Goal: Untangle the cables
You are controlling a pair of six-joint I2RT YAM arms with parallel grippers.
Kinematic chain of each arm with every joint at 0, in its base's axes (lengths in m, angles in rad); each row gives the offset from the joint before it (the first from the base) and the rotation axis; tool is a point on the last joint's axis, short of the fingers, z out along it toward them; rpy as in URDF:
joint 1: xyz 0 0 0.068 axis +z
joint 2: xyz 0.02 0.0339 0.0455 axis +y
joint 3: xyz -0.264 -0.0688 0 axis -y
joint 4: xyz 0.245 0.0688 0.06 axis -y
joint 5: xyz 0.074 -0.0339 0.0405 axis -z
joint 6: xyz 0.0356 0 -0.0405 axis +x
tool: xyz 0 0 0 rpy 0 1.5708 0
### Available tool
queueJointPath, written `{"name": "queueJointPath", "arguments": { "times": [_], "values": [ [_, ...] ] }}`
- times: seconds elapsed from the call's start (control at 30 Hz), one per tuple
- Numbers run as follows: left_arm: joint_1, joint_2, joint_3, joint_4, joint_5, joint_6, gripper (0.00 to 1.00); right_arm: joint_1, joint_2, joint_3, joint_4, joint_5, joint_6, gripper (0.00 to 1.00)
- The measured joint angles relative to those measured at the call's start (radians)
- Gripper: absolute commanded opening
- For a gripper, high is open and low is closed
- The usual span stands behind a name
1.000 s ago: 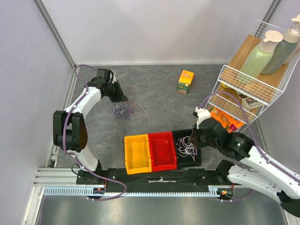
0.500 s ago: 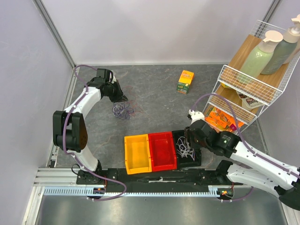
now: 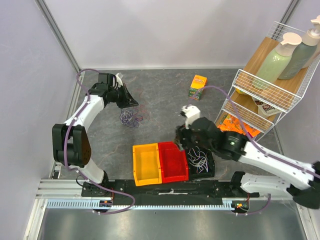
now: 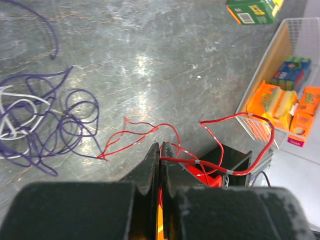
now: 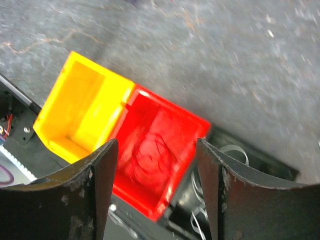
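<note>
Left end effector (image 4: 160,148) pinches red cable (image 4: 225,119); right end effector (image 5: 156,150) hovers above bins (image 5: 172,109).

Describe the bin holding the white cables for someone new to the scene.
At the near edge of the table, three bins sit in a row. Take the rightmost, next to the red bin: the black bin, with white cables inside.

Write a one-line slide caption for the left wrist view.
Left gripper pinches a red cable above the table, purple and white cables tangled at left.
</note>
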Motion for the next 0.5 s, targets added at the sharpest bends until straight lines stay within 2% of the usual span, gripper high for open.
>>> {"name": "queueJointPath", "arguments": {
  "times": [0.17,0.37,0.43,0.5],
  "values": [
    [0.001,-0.011,-0.018,0.036,0.084,0.002,0.02,0.055,0.248,0.079,0.211,0.043,-0.062,0.83],
    [-0.002,-0.019,-0.061,0.117,0.188,-0.005,0.02,0.054,0.473,0.197,0.33,0.123,-0.066,0.86],
    [-0.008,-0.013,-0.073,0.13,0.202,-0.009,0.05,0.047,0.505,0.22,0.359,0.14,-0.067,0.86],
    [-0.023,0.004,-0.074,0.144,0.201,-0.012,0.13,0.033,0.514,0.224,0.378,0.14,-0.066,0.86]
  ]
}}
